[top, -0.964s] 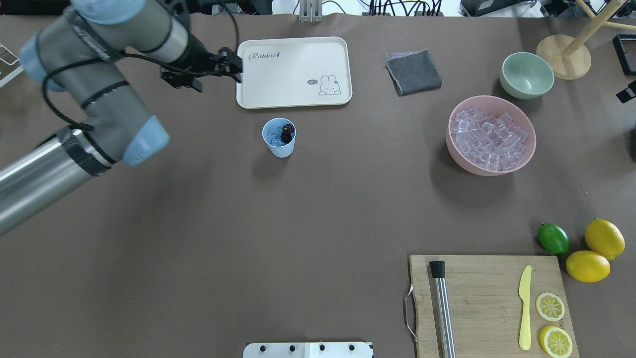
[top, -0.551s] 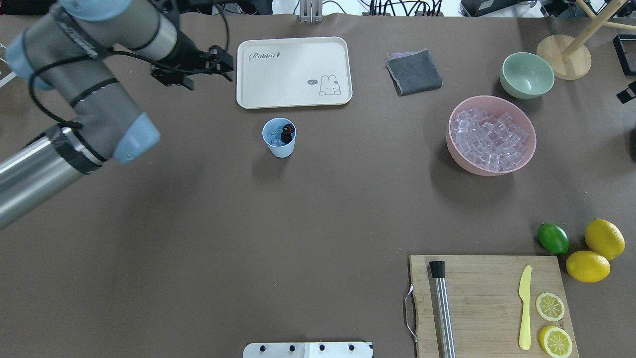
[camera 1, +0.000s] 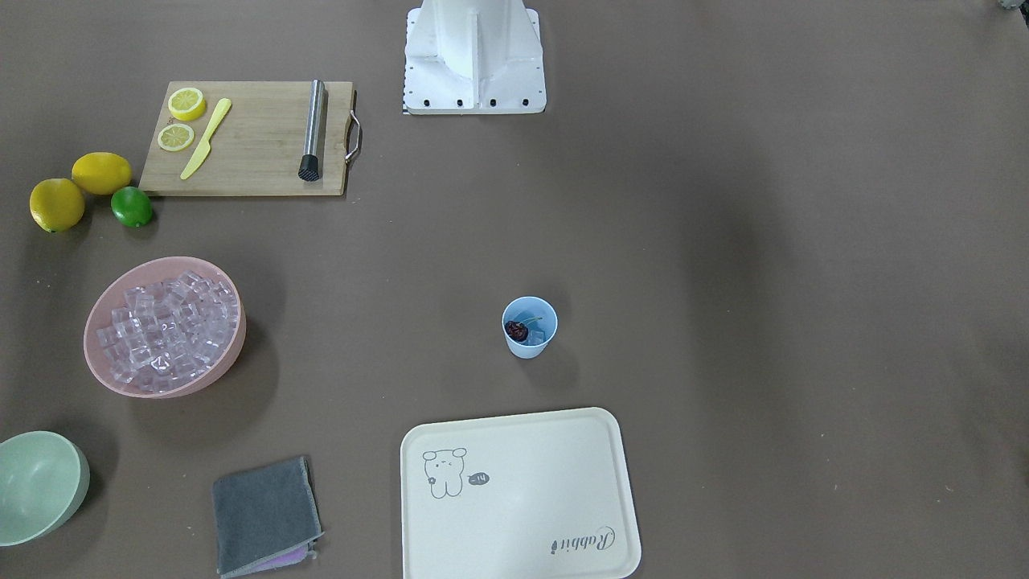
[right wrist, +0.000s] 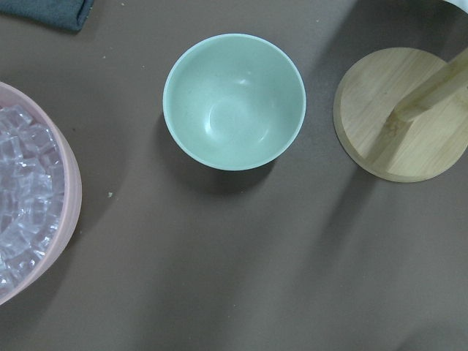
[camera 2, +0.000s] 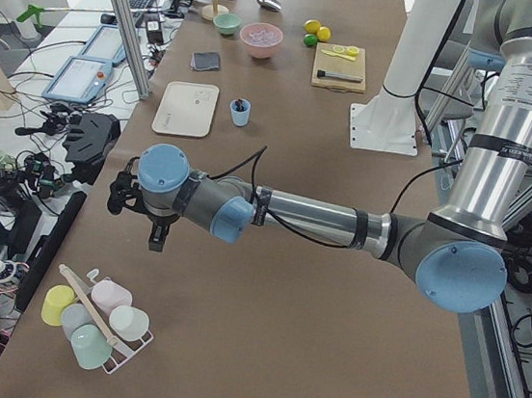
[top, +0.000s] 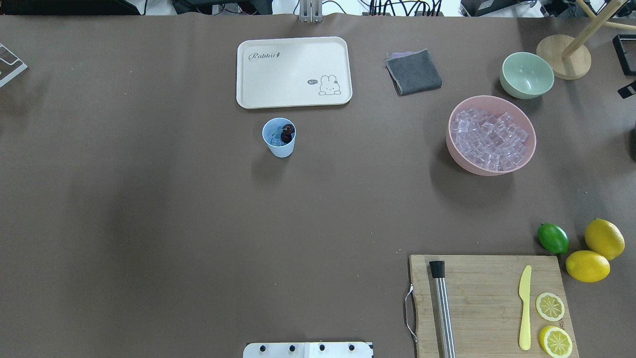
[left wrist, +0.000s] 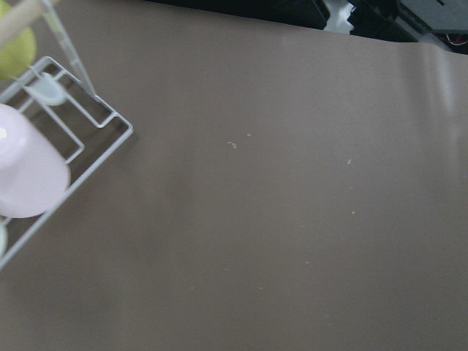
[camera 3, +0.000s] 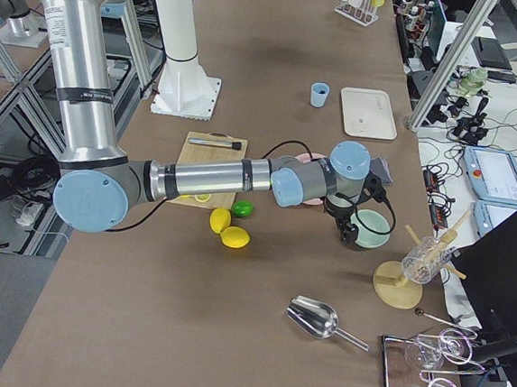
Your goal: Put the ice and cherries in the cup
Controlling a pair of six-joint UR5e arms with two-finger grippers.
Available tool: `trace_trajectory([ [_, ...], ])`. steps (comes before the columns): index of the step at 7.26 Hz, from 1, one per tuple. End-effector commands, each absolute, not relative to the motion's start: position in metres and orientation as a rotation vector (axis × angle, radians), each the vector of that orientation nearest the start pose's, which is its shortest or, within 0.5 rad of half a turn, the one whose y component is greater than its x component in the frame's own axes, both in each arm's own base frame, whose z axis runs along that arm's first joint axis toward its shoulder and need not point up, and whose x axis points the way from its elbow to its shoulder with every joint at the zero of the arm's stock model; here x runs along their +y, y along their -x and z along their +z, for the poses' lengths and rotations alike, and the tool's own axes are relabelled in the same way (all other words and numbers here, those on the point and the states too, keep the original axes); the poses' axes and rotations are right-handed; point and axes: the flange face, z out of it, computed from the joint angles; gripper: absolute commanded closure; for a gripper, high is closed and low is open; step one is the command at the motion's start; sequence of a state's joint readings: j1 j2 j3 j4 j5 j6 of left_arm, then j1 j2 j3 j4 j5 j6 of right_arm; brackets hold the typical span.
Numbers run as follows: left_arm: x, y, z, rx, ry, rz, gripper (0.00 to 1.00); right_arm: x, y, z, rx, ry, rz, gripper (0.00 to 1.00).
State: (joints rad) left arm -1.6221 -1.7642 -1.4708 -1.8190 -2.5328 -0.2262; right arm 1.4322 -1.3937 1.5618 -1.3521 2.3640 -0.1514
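Observation:
The light-blue cup (top: 279, 137) stands in front of the cream tray (top: 258, 94). It also shows in the front-facing view (camera 1: 529, 326). The dark cherries (top: 287, 132) lie inside it on a clear ice cube (top: 276, 141). More ice (top: 489, 136) fills the pink bowl (top: 497, 169). My left gripper (camera 2: 122, 197) shows only in the exterior left view, far from the cup and above a rack of cups; it is open. My right gripper (camera 3: 347, 221) shows only in the exterior right view, over the green bowl; it is open.
A green bowl (top: 526, 74), a wooden stand (top: 564, 57) and a grey cloth (top: 414, 72) lie at the back right. A cutting board (top: 487, 303) holds a muddler, a yellow knife and lemon slices. Two lemons and a lime (top: 553, 238) lie beside it. A wire cup rack (left wrist: 66, 146) is under my left wrist.
My left arm has pulled back to the left, away from the tray, and has left the overhead view. The cup and its contents have not moved.

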Motion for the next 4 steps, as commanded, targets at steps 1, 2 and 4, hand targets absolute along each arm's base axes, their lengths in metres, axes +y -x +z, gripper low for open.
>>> trace_trajectory([
  [1, -0.576, 0.102, 0.569, 0.926, -0.226, -0.015, 0.02, -0.581, -0.015, 0.542, -0.792, -0.398, -0.373, 0.01],
  [2, -0.571, 0.103, 0.551, 0.873, -0.261, -0.015, 0.02, -0.58, -0.018, 0.544, -0.803, -0.393, -0.366, 0.01],
  [4, -0.532, 0.093, 0.52, 0.869, -0.328, 0.034, 0.02, -0.579, -0.049, 0.545, -0.825, -0.352, -0.289, 0.01],
])
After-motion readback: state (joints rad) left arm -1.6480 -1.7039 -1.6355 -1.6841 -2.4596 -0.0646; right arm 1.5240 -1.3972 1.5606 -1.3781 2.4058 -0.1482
